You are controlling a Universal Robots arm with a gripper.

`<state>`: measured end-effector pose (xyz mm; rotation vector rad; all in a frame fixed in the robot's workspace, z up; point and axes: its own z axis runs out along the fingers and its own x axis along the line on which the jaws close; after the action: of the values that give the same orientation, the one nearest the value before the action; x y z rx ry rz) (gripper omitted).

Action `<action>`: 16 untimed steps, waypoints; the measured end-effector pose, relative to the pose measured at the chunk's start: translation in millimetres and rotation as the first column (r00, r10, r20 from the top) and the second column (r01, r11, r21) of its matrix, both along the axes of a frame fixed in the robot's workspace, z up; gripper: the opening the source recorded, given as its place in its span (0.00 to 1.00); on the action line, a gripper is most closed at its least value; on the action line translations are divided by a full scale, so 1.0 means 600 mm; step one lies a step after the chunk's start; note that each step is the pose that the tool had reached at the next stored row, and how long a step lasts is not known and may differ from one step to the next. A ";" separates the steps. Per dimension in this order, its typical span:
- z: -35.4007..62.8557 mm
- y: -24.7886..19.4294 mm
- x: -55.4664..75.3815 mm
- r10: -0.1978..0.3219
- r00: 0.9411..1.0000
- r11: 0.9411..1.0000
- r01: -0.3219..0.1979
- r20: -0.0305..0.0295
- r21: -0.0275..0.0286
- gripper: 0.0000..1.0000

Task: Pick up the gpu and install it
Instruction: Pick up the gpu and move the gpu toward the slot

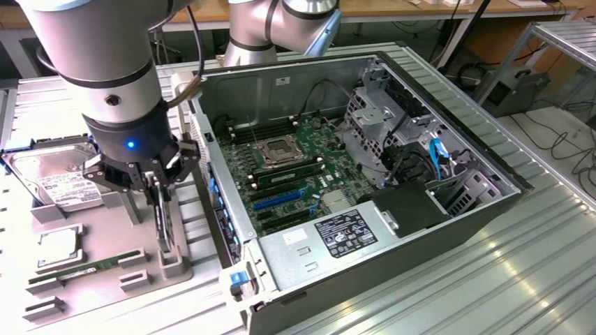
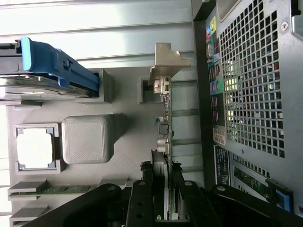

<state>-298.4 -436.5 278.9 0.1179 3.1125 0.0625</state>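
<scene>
The gpu stands on its edge in a slot of the grey holder tray, at the exterior view's left of the open computer case. My gripper is down over the card's top edge. In the wrist view the gpu shows edge-on, its silver end bracket at the far end. Both black fingers press against the card's two faces, so my gripper is shut on it. The card still sits in its slot.
The case lies open with the motherboard and its blue expansion slots facing up. On the holder tray are a hard drive, a processor and a green RAM stick. The case's rear grille is close beside the card.
</scene>
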 end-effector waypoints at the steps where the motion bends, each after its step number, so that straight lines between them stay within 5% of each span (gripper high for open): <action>1: 0.001 0.0000 0.000 0.000 1.000 1.000 0.000 0.000 0.000 0.26; 16: 0.011 0.0001 0.000 0.000 1.000 1.000 0.000 0.000 0.000 0.26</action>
<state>-298.4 -436.4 285.5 0.1179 3.1124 0.0625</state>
